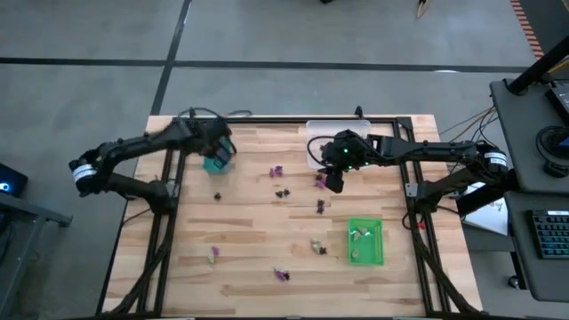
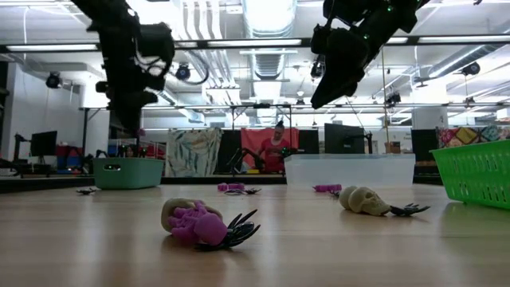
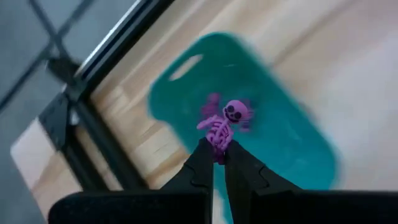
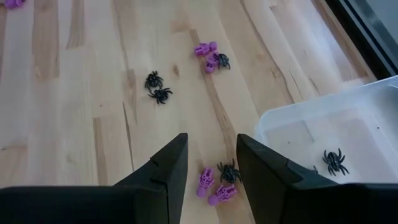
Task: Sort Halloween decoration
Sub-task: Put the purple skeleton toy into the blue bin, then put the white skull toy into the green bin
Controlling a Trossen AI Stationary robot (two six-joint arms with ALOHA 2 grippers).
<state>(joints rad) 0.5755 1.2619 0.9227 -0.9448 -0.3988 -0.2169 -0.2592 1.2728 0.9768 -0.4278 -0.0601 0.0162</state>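
My left gripper [image 3: 217, 163] is shut on a small purple skeleton [image 3: 225, 121]. It hangs over the teal tray [image 3: 280, 137], which stands at the table's far left [image 1: 216, 163]. My right gripper [image 4: 211, 158] stands open above the table next to the clear tray [image 4: 311, 127], with nothing between its fingers. A black spider [image 4: 334, 160] lies in the clear tray. Purple, black and cream trinkets lie scattered on the wooden table: purple ones [image 1: 276, 171], black spiders [image 4: 157, 86], a cream skull [image 2: 362, 199]. My left gripper pinches the purple skeleton's lower end [image 3: 219, 144] between its two fingertips. The fingers slant down from above. The skeleton sticks out past the tips, head away from them, lifted clear above the teal tray.
A bright green tray [image 1: 365, 242] with cream pieces in it stands at the near right. A purple and black cluster [image 4: 217, 183] lies on the table right under my right gripper. More trinkets lie toward the near edge [image 1: 281, 276]. A black frame [image 1: 169, 191] runs along the table's sides.
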